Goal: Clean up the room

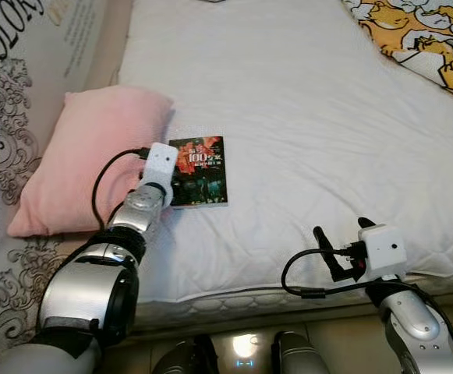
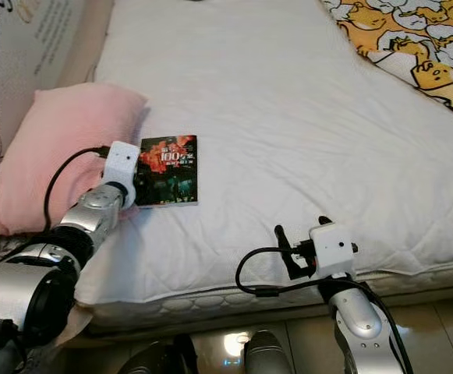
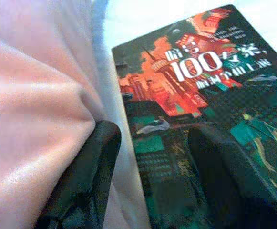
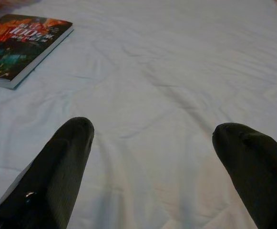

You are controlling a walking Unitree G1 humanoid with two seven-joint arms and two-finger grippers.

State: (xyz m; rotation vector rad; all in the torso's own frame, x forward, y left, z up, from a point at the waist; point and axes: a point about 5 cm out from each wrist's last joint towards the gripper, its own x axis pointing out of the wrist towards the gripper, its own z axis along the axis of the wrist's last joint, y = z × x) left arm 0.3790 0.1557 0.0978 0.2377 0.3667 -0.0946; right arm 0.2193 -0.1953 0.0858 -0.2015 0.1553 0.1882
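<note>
A dark paperback book (image 1: 199, 170) with a red and teal cover lies flat on the white mattress (image 1: 304, 101), right beside a pink pillow (image 1: 86, 156). My left gripper (image 3: 155, 133) is open at the book's left edge. One finger (image 3: 88, 176) sits in the gap by the pillow (image 3: 38, 109) and the other finger (image 3: 224, 176) rests over the cover (image 3: 200, 86). My right gripper (image 1: 341, 238) is open above the mattress near its front edge, holding nothing. The book (image 4: 19, 45) lies well off to its far left.
A yellow cartoon-print blanket (image 1: 421, 35) covers the bed's far right corner. Patterned grey fabric (image 1: 4, 132) lies left of the pillow. The mattress front edge (image 1: 288, 292) drops to a tiled floor where my feet (image 1: 242, 354) stand.
</note>
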